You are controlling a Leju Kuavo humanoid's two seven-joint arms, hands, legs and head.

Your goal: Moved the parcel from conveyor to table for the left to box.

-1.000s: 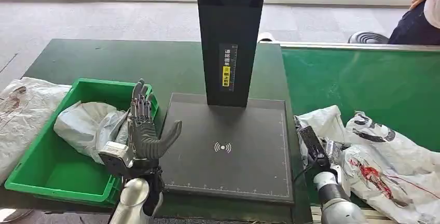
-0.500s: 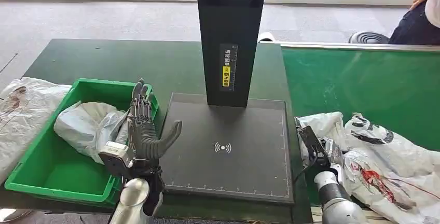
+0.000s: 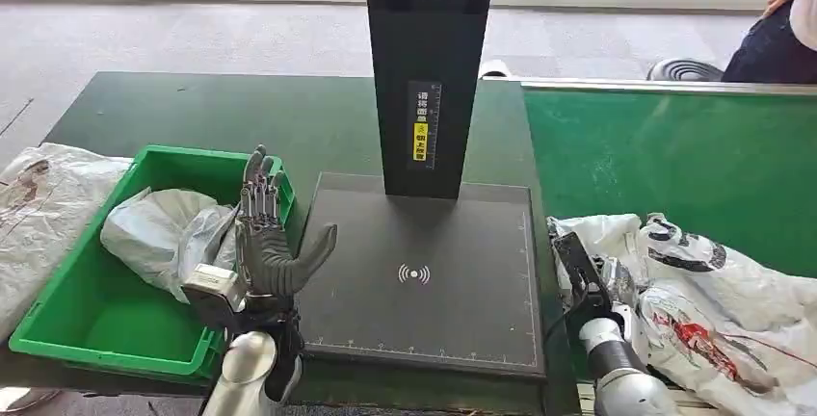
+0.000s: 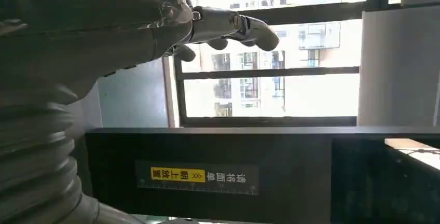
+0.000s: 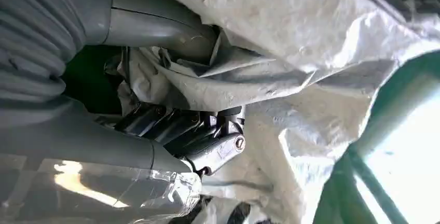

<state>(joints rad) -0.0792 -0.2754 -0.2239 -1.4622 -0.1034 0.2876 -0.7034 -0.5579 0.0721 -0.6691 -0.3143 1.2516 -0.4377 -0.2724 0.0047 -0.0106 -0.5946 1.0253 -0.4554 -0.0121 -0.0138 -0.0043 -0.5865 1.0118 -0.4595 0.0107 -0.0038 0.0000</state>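
Observation:
The parcel (image 3: 718, 296), a crumpled white plastic bag with red and black print, lies at the near edge of the green conveyor (image 3: 674, 146). My right hand (image 3: 586, 286) grips its left end. In the right wrist view the thumb and dark fingers (image 5: 176, 128) are curled into folds of the white parcel (image 5: 311, 79). My left hand (image 3: 267, 243) stands upright with fingers apart, holding nothing, between the green box (image 3: 58, 325) and the black scanner pad (image 3: 424, 272). The left wrist view shows those fingers (image 4: 228, 24) spread in the air.
A grey-white bagged parcel (image 3: 164, 228) lies inside the green box. A tall black scanner column (image 3: 424, 69) rises from the pad. Another white bag (image 3: 34, 214) sits on the table's left edge. A person (image 3: 780, 21) is at the far right.
The parcel, with my right hand on it, has hardly moved at the conveyor's near edge. My left hand has stayed where it was.

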